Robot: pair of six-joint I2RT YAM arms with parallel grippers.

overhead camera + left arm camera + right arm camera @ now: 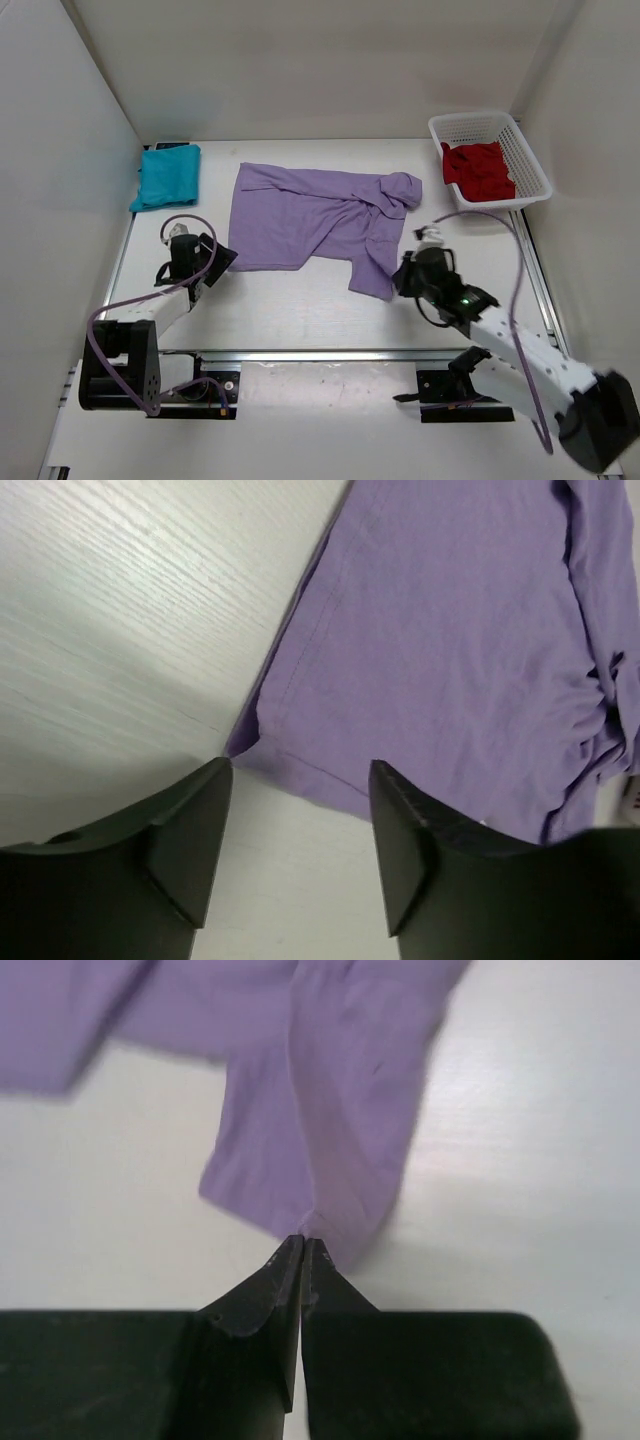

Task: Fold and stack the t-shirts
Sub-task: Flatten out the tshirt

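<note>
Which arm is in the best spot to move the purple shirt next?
The right one, probably. The right gripper is pinched shut on the purple shirt's near edge, so it can pull straight away. The left gripper is open at the shirt's corner, gripping nothing yet.

Setting: robot lab test cell. Evidence: one white desk (300,310) with a wood-grain finish, boxed in on the left, back and right by plain white panels (60,150). Aluminium rails (320,353) run along the desk's near edge and sides. Left arm (150,320) and right arm (520,350), white and black, stand side by side on black base plates (205,395) bolted at the near edge. Exposed purple cables (515,290) loop from both arms. Props: teal shirt (167,177) folded at the far left corner, purple shirt (300,215) spread mid-desk, red shirt (480,172) in a white mesh basket (527,160) at the far right corner. Lighting even and artificial.
</note>
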